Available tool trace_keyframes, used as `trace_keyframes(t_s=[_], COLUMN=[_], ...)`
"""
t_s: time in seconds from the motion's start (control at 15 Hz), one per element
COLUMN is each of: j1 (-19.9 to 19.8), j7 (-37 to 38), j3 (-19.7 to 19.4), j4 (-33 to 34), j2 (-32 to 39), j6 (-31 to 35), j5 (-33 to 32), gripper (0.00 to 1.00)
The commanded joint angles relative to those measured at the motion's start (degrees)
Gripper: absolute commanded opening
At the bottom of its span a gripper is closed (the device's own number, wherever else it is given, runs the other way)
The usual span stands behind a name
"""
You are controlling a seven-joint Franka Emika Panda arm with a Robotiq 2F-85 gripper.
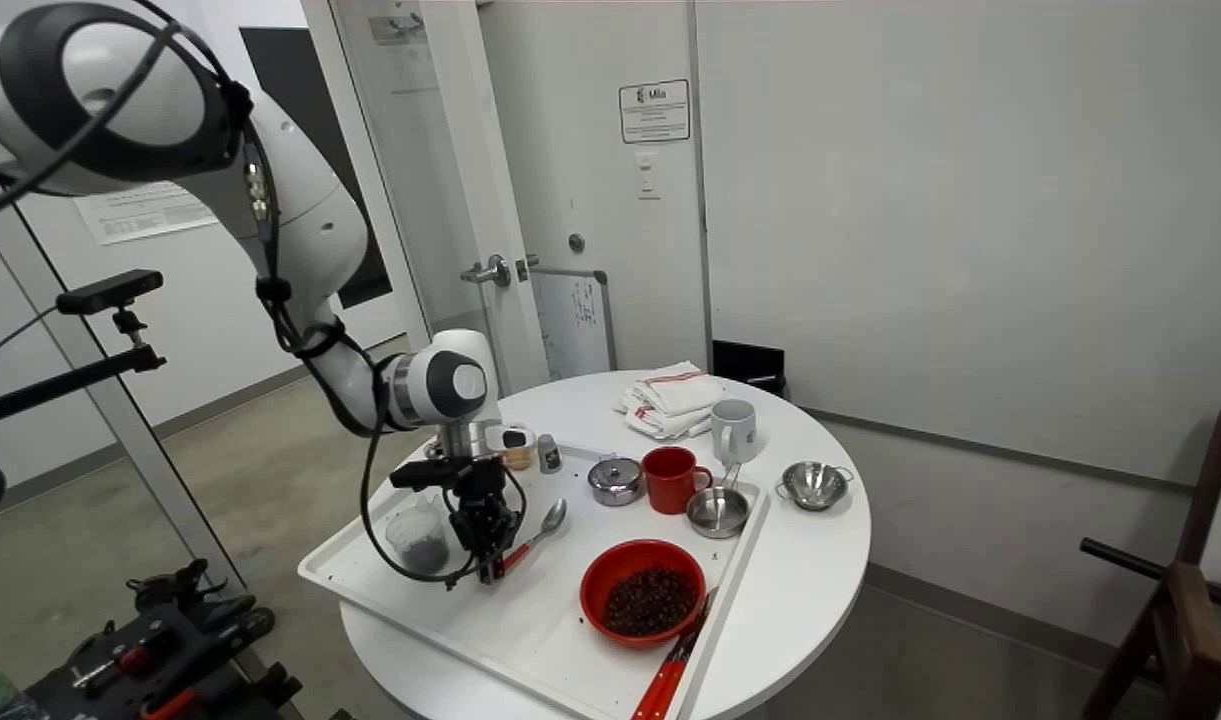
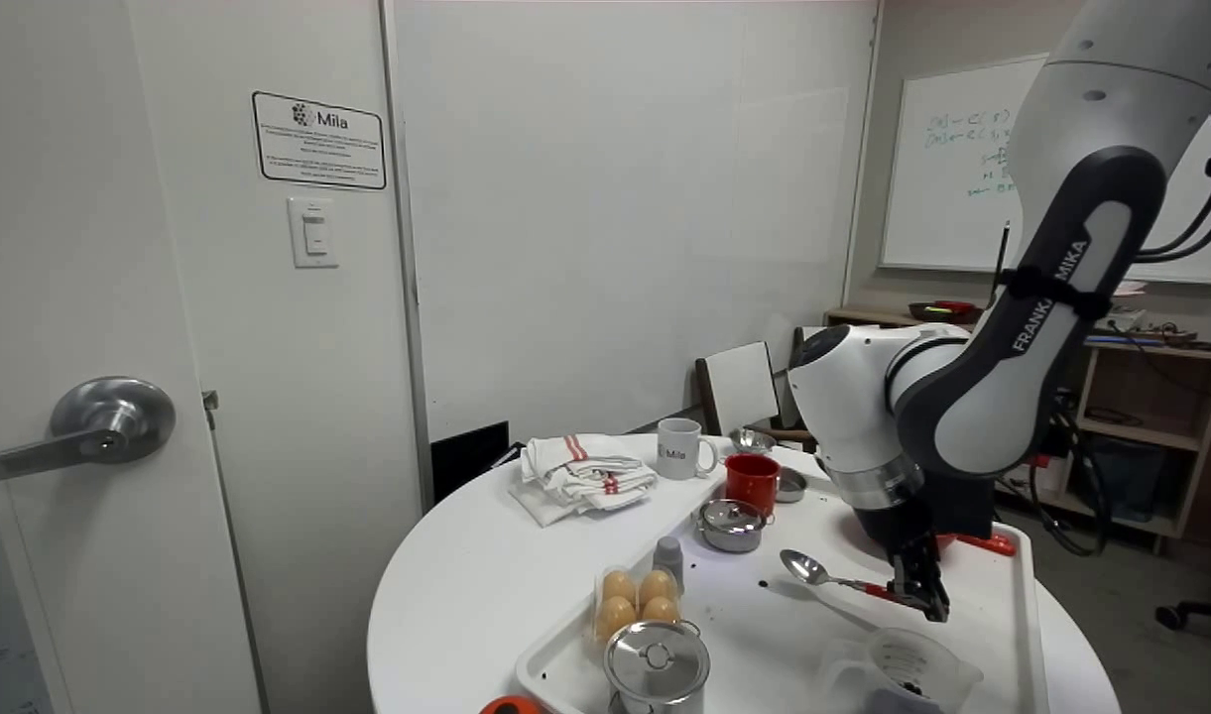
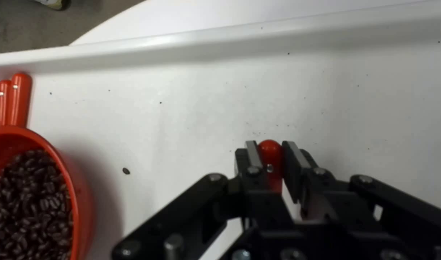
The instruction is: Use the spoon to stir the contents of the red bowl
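The spoon (image 1: pixel 537 538) has a red handle and a silvery head. It also shows in an exterior view (image 2: pixel 841 582), head pointing away from the gripper. My gripper (image 1: pixel 492 572) is shut on the end of its handle, low over the white tray; the handle end shows between the fingers (image 3: pixel 270 150) in the wrist view. A shadow lies beside the spoon; I cannot tell whether it touches the tray. The red bowl (image 1: pixel 592 580), holding dark beans, stands apart from the gripper, and its wall (image 3: pixel 85 213) shows at the wrist view's left edge. The arm largely hides the bowl in an exterior view.
The white tray (image 1: pixel 410 601) has a raised rim. A clear measuring cup (image 1: pixel 417 535) stands close beside the gripper. Red-handled cutlery (image 1: pixel 670 670) lies beside the bowl. A red cup (image 1: pixel 670 480), lidded pot (image 1: pixel 615 482), metal pan (image 1: pixel 718 512) and eggs (image 2: pixel 637 603) stand around.
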Motion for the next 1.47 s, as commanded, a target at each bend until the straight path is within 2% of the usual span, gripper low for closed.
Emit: trace_keyframes(t_s=[0.0, 0.33, 0.4, 0.53, 0.8, 0.93, 1.27, 1.4], j1=[0.3, 0.0, 0.0, 0.0, 0.1, 0.2, 1.6, 3.5], j7=[-4.5, -8.0, -8.3, -8.9, -8.6, -7.4, -1.7, 1.8], j3=[-0.3, -0.1, 0.0, -0.1, -0.3, -0.6, -3.1, -5.1], j4=[5.2, 9.3, 9.8, 10.6, 9.7, 6.6, -5.7, -10.1], j2=[4.1, 7.2, 7.4, 7.7, 7.0, 4.3, -7.8, -13.3], j6=[-2.4, -5.8, -6.2, -7.1, -6.4, -3.8, 5.3, 5.9], j5=[3.1, 4.4, 4.5, 4.6, 4.5, 4.5, 3.6, 2.5], gripper=[0.05, 0.05, 0.45, 0.52, 0.83, 0.98, 1.00, 1.00])
